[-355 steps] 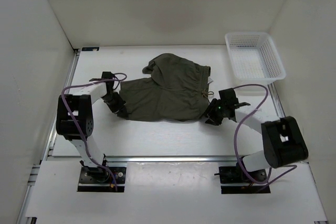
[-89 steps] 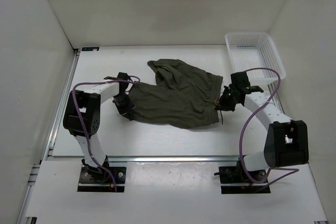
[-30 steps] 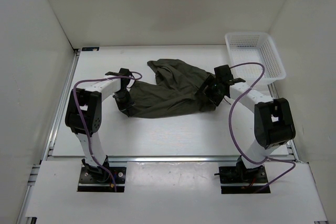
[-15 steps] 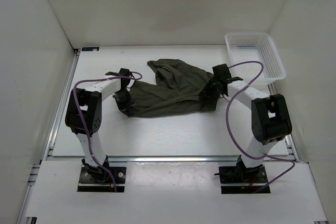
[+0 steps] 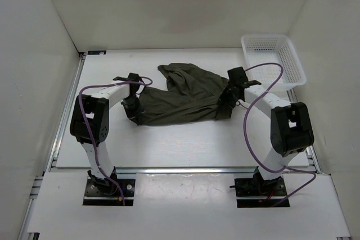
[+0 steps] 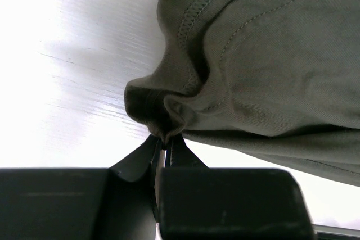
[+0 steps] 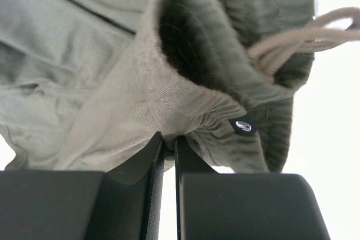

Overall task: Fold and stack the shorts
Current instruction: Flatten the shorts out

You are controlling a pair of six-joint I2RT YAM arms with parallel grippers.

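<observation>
shorts (image 5: 183, 96): bunched mid-table, leg end to the left, waistband to the right
left gripper (image 6: 166, 143): clamped on a hem corner
right gripper (image 7: 167, 141): pinched on the waistband fold, drawstring (image 7: 298, 37) loose beside it
step: likely spreading flat before folding
do well: draw both ends apart evenly, low over the table (image 5: 185, 144); watch for thin pinches slipping

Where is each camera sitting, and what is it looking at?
Top camera: high behind the bases, looking down on table, shorts, basket; left arm and right arm show.
Left wrist camera: rides the left arm, sees left pincer pinching a hem.
Right wrist camera: rides the right arm, sees right pincer gripping waistband beside drawstring.
Shared: all three see the shorts.
</observation>
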